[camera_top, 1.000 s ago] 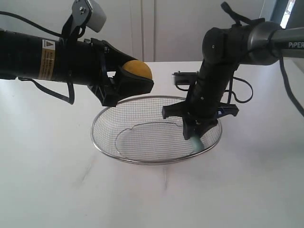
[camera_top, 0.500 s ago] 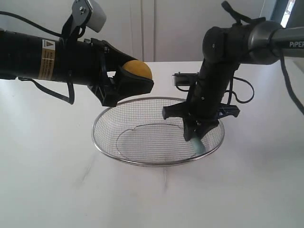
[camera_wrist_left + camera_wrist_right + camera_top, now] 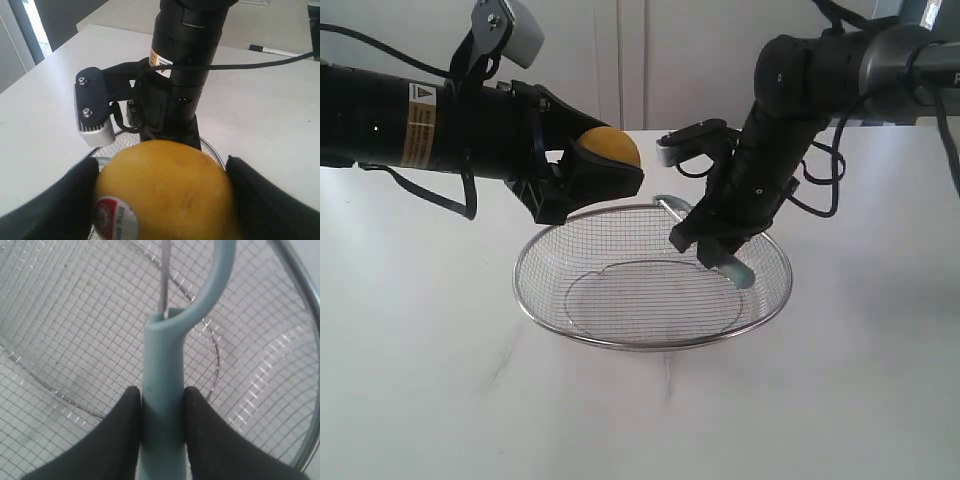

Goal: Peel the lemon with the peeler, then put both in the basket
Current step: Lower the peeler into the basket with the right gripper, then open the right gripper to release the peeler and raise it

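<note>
My left gripper point(image 3: 610, 165) is shut on the yellow lemon point(image 3: 611, 146), held in the air above the back left rim of the wire basket point(image 3: 535, 250). In the left wrist view the lemon point(image 3: 170, 190) fills the space between both black fingers, its red-and-white sticker point(image 3: 114, 219) facing the camera. My right gripper point(image 3: 718, 255) is shut on the pale teal handle of the peeler point(image 3: 738, 272), inside the basket's right side. The right wrist view shows the peeler point(image 3: 164, 390) pinched between the fingers, its curved head and metal blade pointing over the basket mesh point(image 3: 75, 330).
The basket sits on a white table point(image 3: 440, 380). A black cable point(image 3: 825, 190) trails behind the right arm. A pen-like object point(image 3: 272, 51) lies on the table far off in the left wrist view.
The right arm has tilted and lifted, swinging its wrist up to the left; the peeler's handle end rose a little inside the basket. The left gripper and lemon have not moved.
</note>
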